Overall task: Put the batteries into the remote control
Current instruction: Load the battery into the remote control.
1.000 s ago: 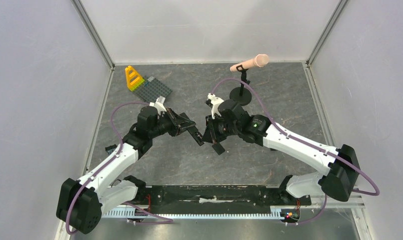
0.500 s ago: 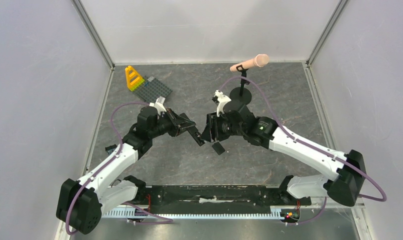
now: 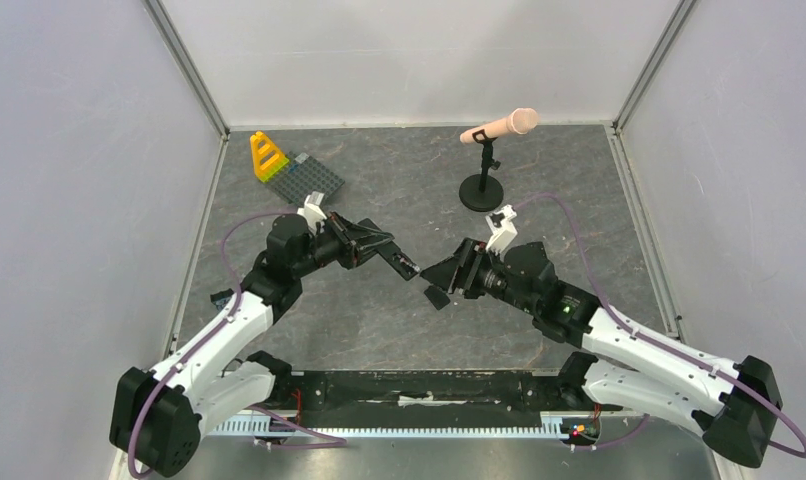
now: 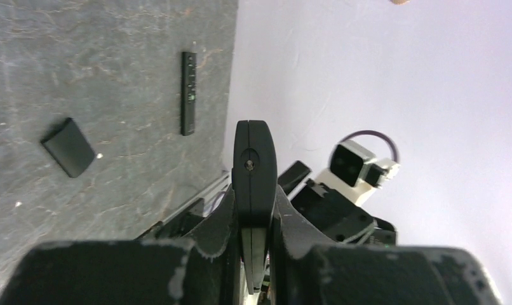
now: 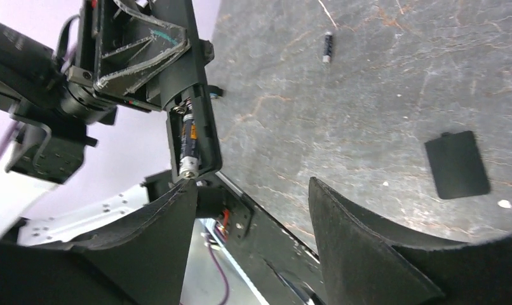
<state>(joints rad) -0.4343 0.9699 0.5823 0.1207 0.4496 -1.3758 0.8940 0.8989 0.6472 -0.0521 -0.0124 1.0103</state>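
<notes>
Over grey marbled tabletop (image 3: 379,325): clenching slim black plastic remote control (image 5: 209,146) in left gripper (image 3: 374,245), fingers of right gripper (image 5: 250,190) released just beside.

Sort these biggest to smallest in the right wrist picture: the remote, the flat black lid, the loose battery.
1. remote control, though it is closest to the camera.
2. flat black lid.
3. loose battery, lying farther off.

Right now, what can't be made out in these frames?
- Right wrist: slim black remote control; one dark cylindrical cell shows in its open bay, and a second beside it would be lost in shadow.
- Right wrist: small dark loose battery, too small and blurred to read its ends.
- Left wrist: remote seen end-on, bay hidden by its own body.
- Top: bay and cells too small.
</notes>
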